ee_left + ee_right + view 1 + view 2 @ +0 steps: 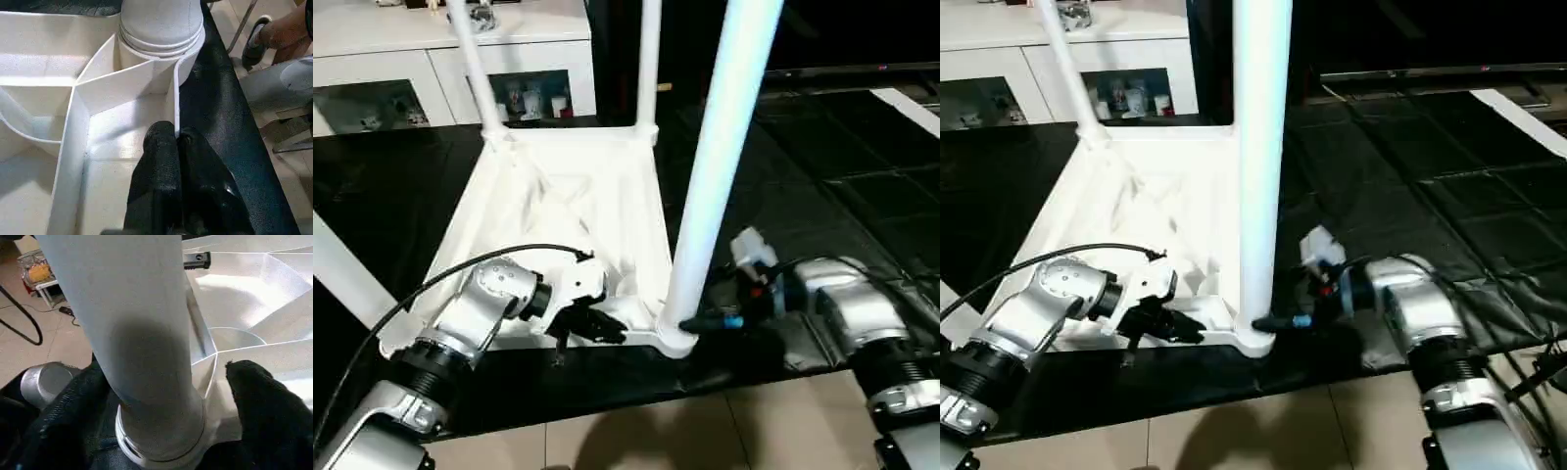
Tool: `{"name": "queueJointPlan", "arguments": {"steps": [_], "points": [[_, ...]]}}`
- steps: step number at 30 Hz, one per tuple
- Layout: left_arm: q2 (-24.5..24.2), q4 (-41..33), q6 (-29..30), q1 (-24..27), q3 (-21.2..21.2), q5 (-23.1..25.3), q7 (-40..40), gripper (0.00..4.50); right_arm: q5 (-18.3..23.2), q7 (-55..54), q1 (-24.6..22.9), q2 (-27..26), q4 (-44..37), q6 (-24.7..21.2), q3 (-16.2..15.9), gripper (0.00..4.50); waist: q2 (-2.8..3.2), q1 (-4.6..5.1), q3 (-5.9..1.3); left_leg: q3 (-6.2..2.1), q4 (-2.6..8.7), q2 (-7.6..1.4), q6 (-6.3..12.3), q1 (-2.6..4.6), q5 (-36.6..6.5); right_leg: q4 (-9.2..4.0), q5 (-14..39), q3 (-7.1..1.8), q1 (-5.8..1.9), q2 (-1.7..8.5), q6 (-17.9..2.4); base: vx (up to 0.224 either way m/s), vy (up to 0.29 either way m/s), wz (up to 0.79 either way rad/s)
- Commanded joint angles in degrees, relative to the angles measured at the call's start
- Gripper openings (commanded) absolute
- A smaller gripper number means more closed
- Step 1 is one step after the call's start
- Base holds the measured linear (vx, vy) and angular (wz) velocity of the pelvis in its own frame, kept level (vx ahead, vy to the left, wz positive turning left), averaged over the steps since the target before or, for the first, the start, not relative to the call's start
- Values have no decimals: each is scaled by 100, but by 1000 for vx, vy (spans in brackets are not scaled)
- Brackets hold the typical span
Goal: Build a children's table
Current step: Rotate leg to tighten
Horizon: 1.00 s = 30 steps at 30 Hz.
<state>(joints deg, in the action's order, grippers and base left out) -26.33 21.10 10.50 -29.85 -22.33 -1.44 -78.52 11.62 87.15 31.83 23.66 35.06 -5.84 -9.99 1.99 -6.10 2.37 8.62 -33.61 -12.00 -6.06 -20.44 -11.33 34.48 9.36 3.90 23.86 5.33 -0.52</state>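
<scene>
Left hand (607,328): pinched on the near rim of the upturned children's table (570,206).
Right hand (161,431): spread around the near-right leg (720,166).

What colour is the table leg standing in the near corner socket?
White, like the tabletop; the table leg shows best in the left eye view.

left gripper (607,328): fingers pinched together, forearm angled in
right gripper (1278,321): fingers spread wide, wrist level

- Near leg (720,166) standing upright in its corner socket, blocking the middle.
- Ribs (122,83) crowding the upturned table (568,196).
- Open dark worktop (842,186) off right.
</scene>
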Motion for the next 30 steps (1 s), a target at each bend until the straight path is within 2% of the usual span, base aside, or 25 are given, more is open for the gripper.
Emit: {"name": "queueJointPlan", "arguments": {"steps": [1, 16, 17, 27, 29, 30], "points": [[9, -171, -58, 42, -237, 26, -261, 0, 29, 87, 152, -32, 49, 75, -65, 366, -53, 25, -380, 116, 352, -62, 514, -18, -721, -312, 916, -171, -373, 191, -1507, 0, 0, 0], [-32, -150, -87, 17, -281, 47, -259, 0, 28, 226, 238, -137, 299, 267, -79, 240, -53, 16, -376, 115, 350, -63, 502, -22, -801, -313, 1002, -168, -371, 196, -1514, 0, 0, 0], [-36, -150, -81, 18, -284, 49, -260, 0, 42, 257, 241, -142, 303, 253, -83, 220, -56, 18, -375, 116, 349, -60, 496, -25, -809, -313, 1014, -170, -373, 195, -1508, 0, 0, 0], [-23, -125, -43, 5, -281, 50, -232, 0, 44, 397, 203, -146, 293, 234, -117, 201, -64, 18, -370, 115, 350, -58, 471, -23, -853, -319, 1151, -174, -365, 192, -1461, 0, 0, 0], [5, -117, 48, 24, -243, 31, -155, 0, 62, 430, 148, -164, 228, 177, -146, 201, -52, 17, -371, 115, 350, -58, 463, -20, -863, -322, 1140, -174, -364, 192, -1463, 0, 0, 0], [44, -106, 152, 29, -215, 21, -76, 0, 91, 423, 112, -186, 195, 124, -142, 200, -27, 11, -372, 111, 349, -57, 455, -18, -866, -316, 1126, -173, -363, 189, -1471, 0, 0, 0]]}}
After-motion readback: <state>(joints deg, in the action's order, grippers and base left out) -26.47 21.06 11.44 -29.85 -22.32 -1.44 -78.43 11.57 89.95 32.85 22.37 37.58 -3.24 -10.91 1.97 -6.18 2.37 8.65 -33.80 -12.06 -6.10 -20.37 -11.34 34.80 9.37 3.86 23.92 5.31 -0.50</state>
